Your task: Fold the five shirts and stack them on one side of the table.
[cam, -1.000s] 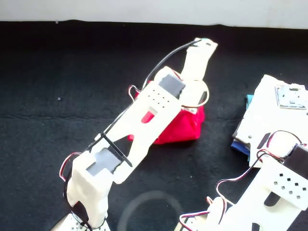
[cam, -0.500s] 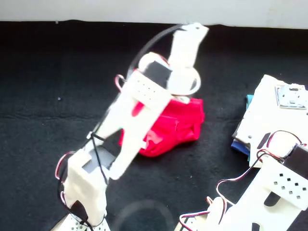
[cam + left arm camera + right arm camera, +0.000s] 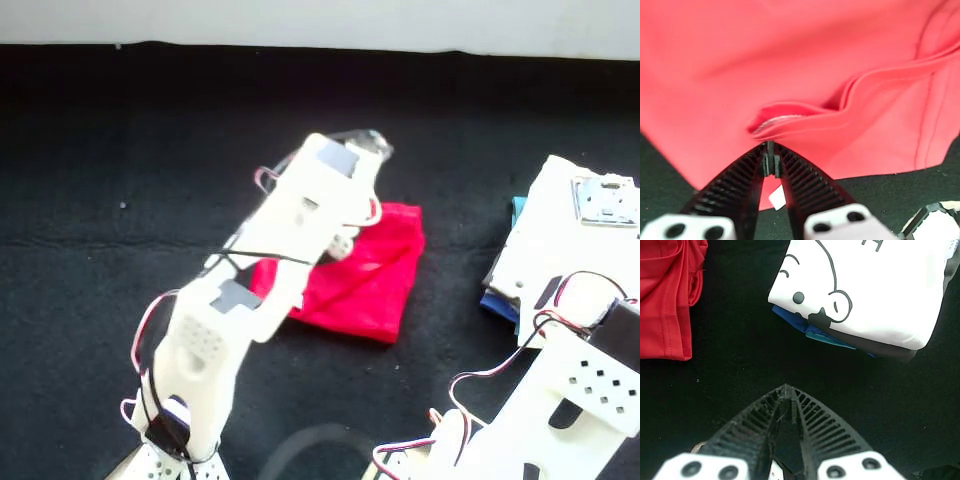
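A red shirt (image 3: 372,278) lies folded on the black table (image 3: 120,150) at its middle. The left arm (image 3: 290,230) stretches over the shirt's far left part. In the left wrist view my left gripper (image 3: 771,150) is shut, its tips pinching a fold at the edge of the red shirt (image 3: 790,60). A stack of folded shirts with a white one (image 3: 570,235) on top sits at the right edge. My right gripper (image 3: 786,389) is shut with nothing in it, hovering over bare table on the near side of the white shirt (image 3: 865,285), with the red shirt (image 3: 665,295) off to one side.
The right arm (image 3: 575,395) fills the near right corner beside the stack. Blue and dark shirts (image 3: 810,327) peek out under the white one. A pale wall edge (image 3: 320,22) bounds the table's far side. Bare black table lies to the left and far side.
The left arm swung down and toward the near side. The red shirt went from a lifted, bunched heap to a flatter folded shape. The right arm and the stack kept still.
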Robot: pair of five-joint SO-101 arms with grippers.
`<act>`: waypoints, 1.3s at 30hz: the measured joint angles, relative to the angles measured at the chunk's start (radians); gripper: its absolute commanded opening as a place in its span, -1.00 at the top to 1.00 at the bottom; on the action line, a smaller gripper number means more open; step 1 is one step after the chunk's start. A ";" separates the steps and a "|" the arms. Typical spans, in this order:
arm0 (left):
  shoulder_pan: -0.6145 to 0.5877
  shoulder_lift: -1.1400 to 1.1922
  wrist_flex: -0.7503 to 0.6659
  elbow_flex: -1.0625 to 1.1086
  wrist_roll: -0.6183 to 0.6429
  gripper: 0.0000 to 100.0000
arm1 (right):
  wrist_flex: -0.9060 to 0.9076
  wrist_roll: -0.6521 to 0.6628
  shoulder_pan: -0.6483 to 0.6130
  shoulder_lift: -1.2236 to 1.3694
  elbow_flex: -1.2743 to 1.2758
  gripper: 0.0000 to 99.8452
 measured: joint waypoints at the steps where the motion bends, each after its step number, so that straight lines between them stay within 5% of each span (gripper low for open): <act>1: 0.023 0.003 0.002 0.000 0.000 0.99 | 0.000 0.000 0.000 0.000 0.000 0.99; 11: 0.308 -0.140 0.110 0.008 0.025 0.99 | 0.000 0.000 0.000 0.000 0.000 0.99; 28: -0.121 -0.068 -0.186 0.008 -0.135 0.99 | 0.000 0.000 0.000 0.000 0.000 0.99; 33: -0.106 -0.028 -0.129 0.009 -0.144 0.99 | 0.000 0.000 0.000 0.000 0.000 0.99; 39: 0.055 -0.028 -0.011 0.008 -0.144 0.99 | 0.000 0.000 0.000 0.000 0.000 0.99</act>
